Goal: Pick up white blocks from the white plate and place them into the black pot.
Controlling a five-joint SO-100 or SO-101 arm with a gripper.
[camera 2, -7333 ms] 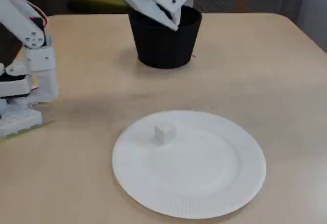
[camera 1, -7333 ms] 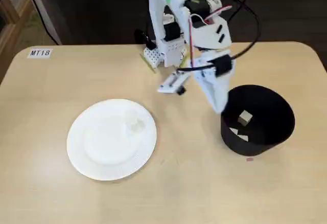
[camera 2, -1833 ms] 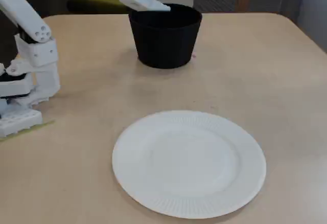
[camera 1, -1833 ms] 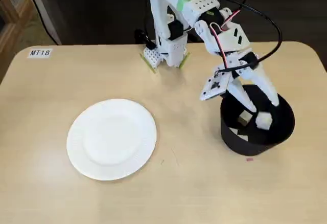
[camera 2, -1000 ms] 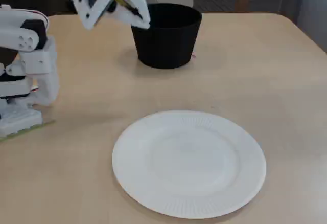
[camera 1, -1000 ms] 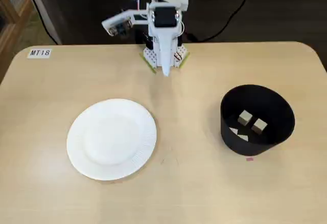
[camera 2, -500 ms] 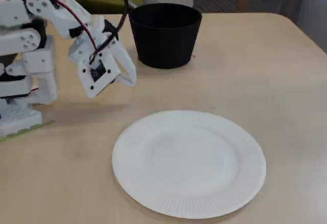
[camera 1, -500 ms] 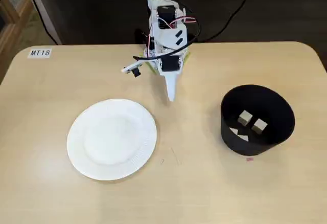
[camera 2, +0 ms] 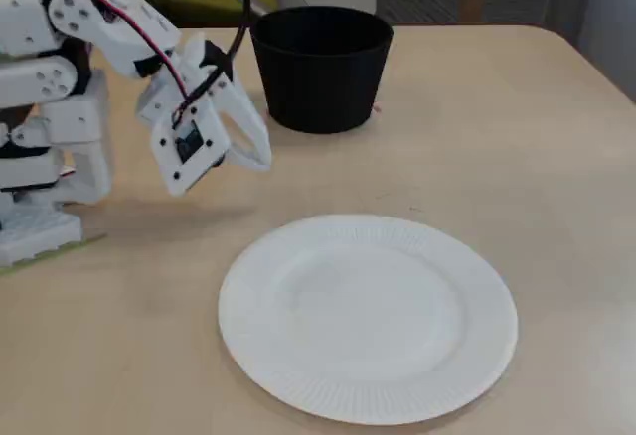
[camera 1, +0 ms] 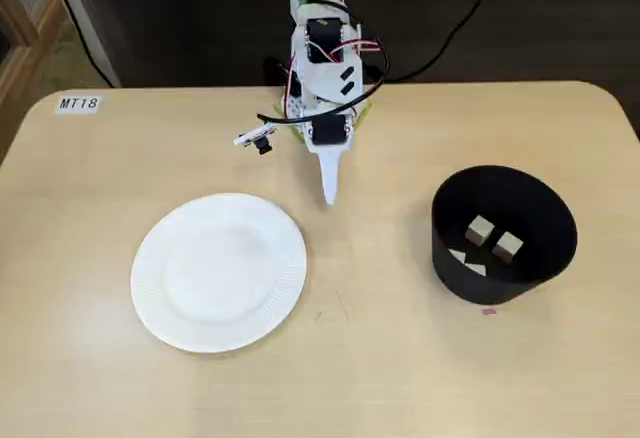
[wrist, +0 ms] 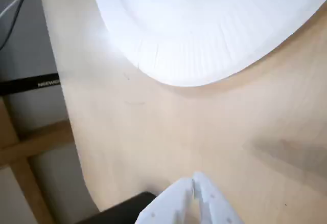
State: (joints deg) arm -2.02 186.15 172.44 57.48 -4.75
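The pale wooden worktop [camera 1: 120, 388] carried everything, and the widest thing on it was the white plate [camera 1: 152, 313], which lay bare in both fixed views, with no cube on its ribbed rim or flat centre [camera 2: 298, 375]; the wrist view showed only one edge of it [wrist: 168, 60], also bare. Well apart from the plate stood the black pot [camera 1: 455, 276], seen from the side in the other fixed view [camera 2: 318, 77]. Inside the pot lay the white blocks [camera 1: 495, 239]: two cubes side by side and two paler pieces near the wall, four as far as could be told. The arm [camera 1: 322, 68] was folded low near its base, between plate and pot but nearer the plate. Its claw [camera 1: 328, 196] hovered just above the bare worktop, fingers pressed together and holding nothing, as the wrist view [wrist: 194, 182] confirmed. Judging from the empty plate and the filled pot, the task looked finished, with nothing visible left to move.
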